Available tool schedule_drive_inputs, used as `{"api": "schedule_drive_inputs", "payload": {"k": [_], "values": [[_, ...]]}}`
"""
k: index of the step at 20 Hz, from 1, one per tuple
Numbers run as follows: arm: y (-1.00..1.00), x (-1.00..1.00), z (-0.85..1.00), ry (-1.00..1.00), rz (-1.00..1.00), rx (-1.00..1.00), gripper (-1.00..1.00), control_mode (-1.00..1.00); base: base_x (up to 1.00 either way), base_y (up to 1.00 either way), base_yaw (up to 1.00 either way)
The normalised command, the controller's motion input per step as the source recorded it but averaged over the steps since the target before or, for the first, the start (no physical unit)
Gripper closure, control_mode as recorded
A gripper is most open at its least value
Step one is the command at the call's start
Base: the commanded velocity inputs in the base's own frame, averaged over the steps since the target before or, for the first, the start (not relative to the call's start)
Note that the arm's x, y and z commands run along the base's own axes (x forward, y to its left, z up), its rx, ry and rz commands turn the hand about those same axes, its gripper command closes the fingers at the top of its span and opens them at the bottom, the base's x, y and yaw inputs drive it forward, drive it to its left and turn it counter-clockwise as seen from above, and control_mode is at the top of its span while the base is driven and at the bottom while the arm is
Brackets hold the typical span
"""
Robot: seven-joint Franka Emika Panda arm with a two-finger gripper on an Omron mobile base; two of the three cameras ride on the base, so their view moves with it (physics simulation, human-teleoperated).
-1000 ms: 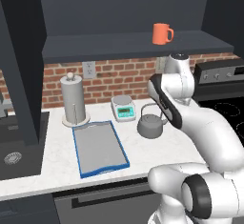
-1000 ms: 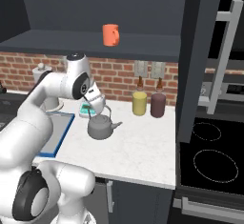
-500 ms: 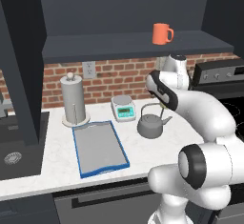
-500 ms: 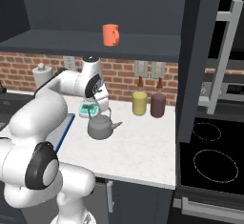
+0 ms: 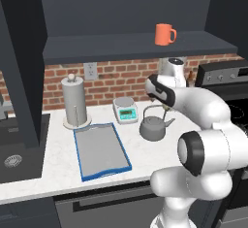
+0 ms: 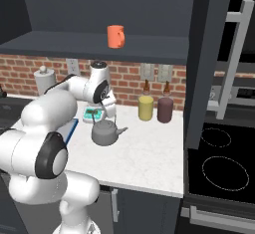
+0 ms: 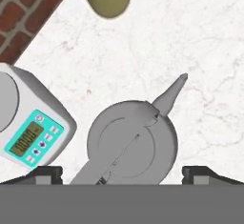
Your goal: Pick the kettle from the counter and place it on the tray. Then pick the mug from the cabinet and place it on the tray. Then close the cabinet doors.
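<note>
**Step 1 in hand: gripper lined up above the kettle, grasp not yet made**

While the kettle (image 5: pixel 154 127) sits on the counter (image 5: pixel 58 156), the gripper (image 5: pixel 165 108) hangs directly above its arched wire handle. In the hand view the 2 fingertips (image 7: pixel 44 173) stand wide apart at the bottom edge, one on each side of the kettle (image 7: pixel 132 145), and they hold nothing. That camera looks straight down on the lid, with the thin handle running across it and the spout pointing along the brick wall.

Taking the kettle as landmark: the small white scale (image 5: pixel 125 109) stands just behind it toward the wall, the tray (image 5: pixel 100 150) lies flat on the counter to the scale's side of it and nearer the front edge, and the paper-towel holder (image 5: pixel 74 102) rises behind the tray. The yellow canister (image 6: pixel 145 107) and the maroon canister (image 6: pixel 165 109) stand on the kettle's other side, against the wall. The mug (image 5: pixel 164 34) is on the cabinet (image 5: pixel 131 45) shelf, above and behind the kettle.

My reading is that the 1st of 3 steps is under way. The next move calls for a short straight descent until the fingers bracket the wire handle, then a closing squeeze. Since the wire is thin, the fingers must straddle it squarely or they will close on air.
</note>
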Motion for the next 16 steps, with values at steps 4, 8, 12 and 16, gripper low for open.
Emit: {"api": "schedule_drive_inputs", "payload": {"k": [4, 8, 12, 16], "values": [[0.0, 0.23, -0.28, 0.11, 0.0, 0.0, -1.0, -1.0, 0.0, 0.0, 0.0], [0.0, 0.25, -0.1, 0.01, 0.0, 0.0, -1.0, -1.0, 0.0, 0.0, 0.0], [-0.01, 0.18, -0.01, 0.0, 0.0, 0.0, -1.0, -1.0, 0.0, 0.0, 0.0], [0.0, 0.19, -0.05, 0.0, 0.0, 0.0, -1.0, -1.0, 0.0, 0.0, 0.0]]}}
